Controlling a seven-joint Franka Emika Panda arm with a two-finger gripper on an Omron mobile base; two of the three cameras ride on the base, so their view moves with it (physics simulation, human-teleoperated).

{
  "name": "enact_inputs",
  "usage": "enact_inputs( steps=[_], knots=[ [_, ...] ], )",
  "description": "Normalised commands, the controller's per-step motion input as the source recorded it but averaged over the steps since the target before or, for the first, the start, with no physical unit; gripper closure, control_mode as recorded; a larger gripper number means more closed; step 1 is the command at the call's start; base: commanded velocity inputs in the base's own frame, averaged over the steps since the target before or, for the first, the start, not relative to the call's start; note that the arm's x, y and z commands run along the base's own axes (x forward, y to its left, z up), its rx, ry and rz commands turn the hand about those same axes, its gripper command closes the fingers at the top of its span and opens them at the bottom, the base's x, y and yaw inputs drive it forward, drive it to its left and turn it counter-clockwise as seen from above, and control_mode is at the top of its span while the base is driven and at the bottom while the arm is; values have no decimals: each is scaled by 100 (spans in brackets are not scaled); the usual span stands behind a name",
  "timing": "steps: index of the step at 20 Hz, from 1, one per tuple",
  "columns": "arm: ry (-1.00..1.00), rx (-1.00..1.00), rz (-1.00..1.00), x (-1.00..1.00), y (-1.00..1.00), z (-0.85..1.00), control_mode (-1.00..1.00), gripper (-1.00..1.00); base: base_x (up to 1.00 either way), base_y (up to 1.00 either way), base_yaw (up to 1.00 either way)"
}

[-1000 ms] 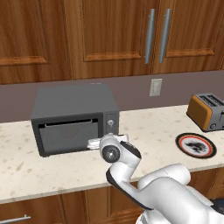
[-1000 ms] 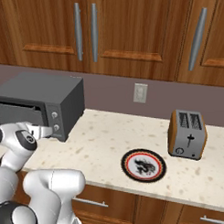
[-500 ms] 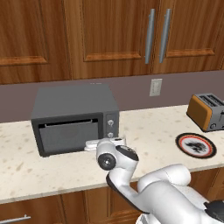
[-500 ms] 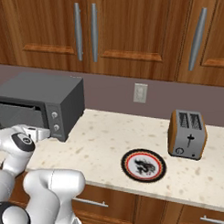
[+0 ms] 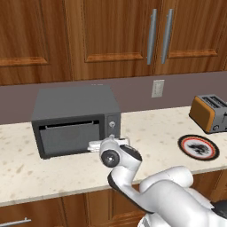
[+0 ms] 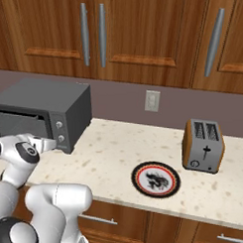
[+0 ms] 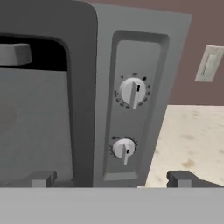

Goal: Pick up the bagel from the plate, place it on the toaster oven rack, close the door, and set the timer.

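Fingers (image 7: 111, 178) spread wide, empty, facing boxy grey toaster oven's (image 7: 94, 52) round knobs (image 7: 132, 92).

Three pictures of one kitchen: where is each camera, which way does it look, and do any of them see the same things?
Left base view: behind the arm's left, looking down at the toaster oven; arm lower right.
Right base view: behind its right, over the counter; arm lower left.
Hand view: on the hand, facing the two knobs; gripper fingertips at bottom, jaws apart.
Both base views share oven, plate, orange toaster.
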Motion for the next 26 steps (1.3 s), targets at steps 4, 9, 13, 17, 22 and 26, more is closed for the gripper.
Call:
enact_inputs(
  steps=[4, 9, 13, 17, 22, 26],
  knots=[
    [10, 0, 0, 10, -8, 0, -100, -100, 0, 0, 0],
    [10, 0, 0, 22, -3, 0, -100, -100, 0, 0, 0],
    [6, 1, 0, 17, 0, 0, -100, -100, 0, 0, 0],
    [2, 3, 0, 4, 0, 0, -100, -100, 0, 0, 0],
    [1, 1, 0, 2, 0, 0, -100, -100, 0, 0, 0],
    [9, 1, 0, 11, 0, 0, -100, -100, 0, 0, 0]
  ],
)
